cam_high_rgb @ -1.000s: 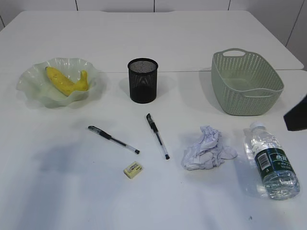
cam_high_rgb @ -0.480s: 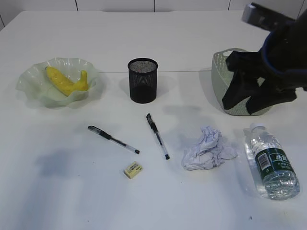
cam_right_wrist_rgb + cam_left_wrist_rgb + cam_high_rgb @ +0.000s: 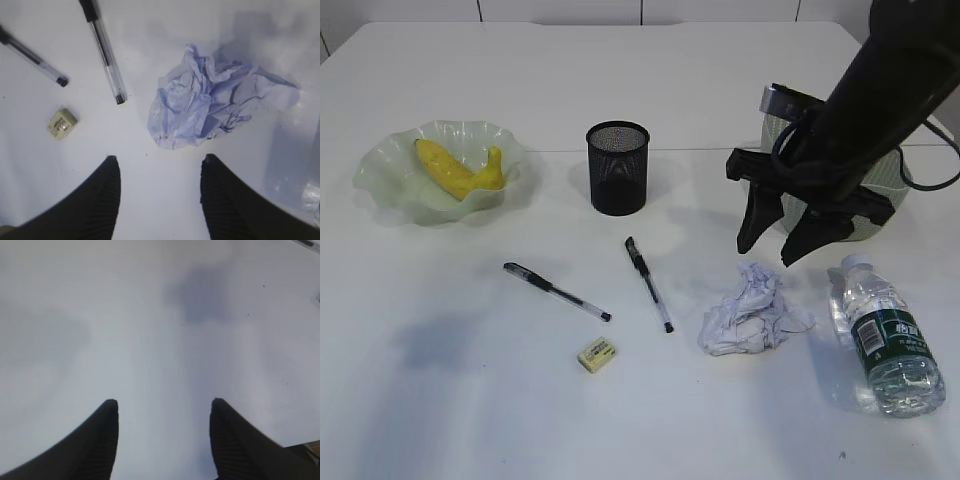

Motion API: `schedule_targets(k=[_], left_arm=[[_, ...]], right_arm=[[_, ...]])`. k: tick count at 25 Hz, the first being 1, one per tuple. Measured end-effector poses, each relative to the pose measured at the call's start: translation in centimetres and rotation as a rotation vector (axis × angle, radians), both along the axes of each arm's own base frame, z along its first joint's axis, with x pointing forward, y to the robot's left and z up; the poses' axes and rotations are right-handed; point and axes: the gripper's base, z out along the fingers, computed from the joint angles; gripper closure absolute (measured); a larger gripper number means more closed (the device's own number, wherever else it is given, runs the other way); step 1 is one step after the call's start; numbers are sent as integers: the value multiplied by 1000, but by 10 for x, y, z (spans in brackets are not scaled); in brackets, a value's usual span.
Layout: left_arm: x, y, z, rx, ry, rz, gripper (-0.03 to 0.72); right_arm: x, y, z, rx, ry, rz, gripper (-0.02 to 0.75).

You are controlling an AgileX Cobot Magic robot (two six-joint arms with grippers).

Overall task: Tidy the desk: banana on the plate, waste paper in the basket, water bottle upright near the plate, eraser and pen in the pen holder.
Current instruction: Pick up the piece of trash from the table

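While the banana [image 3: 458, 170] fills the plate [image 3: 390, 190], the basket [image 3: 890, 180] holds nothing.

Bright even light, soft table [image 3: 640, 80] shadows, clear wrist views

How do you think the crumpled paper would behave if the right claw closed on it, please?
The crumpled paper looks loosely wadded, so it would probably squash and feel very light. Its loose flap toward the bottle may droop or drag. It seems unlikely to roll, given its irregular folds.
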Motion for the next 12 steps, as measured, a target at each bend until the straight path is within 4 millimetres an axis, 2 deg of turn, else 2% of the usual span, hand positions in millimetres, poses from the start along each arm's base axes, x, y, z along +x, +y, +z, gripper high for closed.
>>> schedule_targets(k=[6,12], left_arm=[[0,0,0,0,0,0,282],[1,0,0,-1,-10,1,282]], right_arm=[[12,0,-21,-25,45,-145,348],[17,-4,-36,-81,74,-188,330]])
